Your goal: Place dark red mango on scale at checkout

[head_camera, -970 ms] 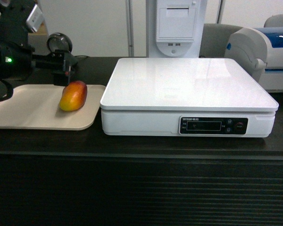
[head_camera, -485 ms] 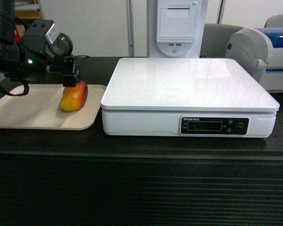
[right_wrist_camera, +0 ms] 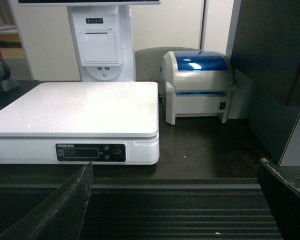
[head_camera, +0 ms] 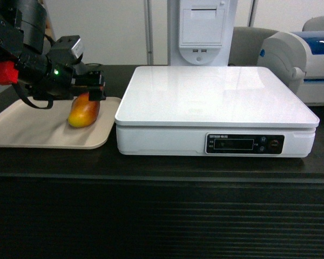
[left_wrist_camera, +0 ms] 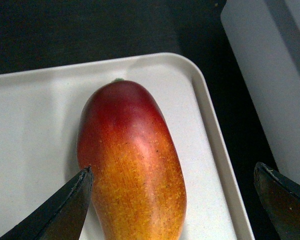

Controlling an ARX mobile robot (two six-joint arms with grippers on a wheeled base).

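One mango (left_wrist_camera: 132, 165) on one beige tray (head_camera: 21, 132), beside one scale (head_camera: 216, 97); left claw (left_wrist_camera: 172, 200) spread wide over it.

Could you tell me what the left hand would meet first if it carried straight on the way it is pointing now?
Most likely the mango: the left hand is open, one finger each side of the fruit on the beige tray. Depth is hard to judge, but nothing lies between.

The head camera is looking level-to-down across the tabletop (head_camera: 167, 167) at the scale (head_camera: 216, 100). The left wrist camera is hovering close above the mango (left_wrist_camera: 132, 165). The right wrist camera is facing the scale (right_wrist_camera: 80, 112) from farther back.
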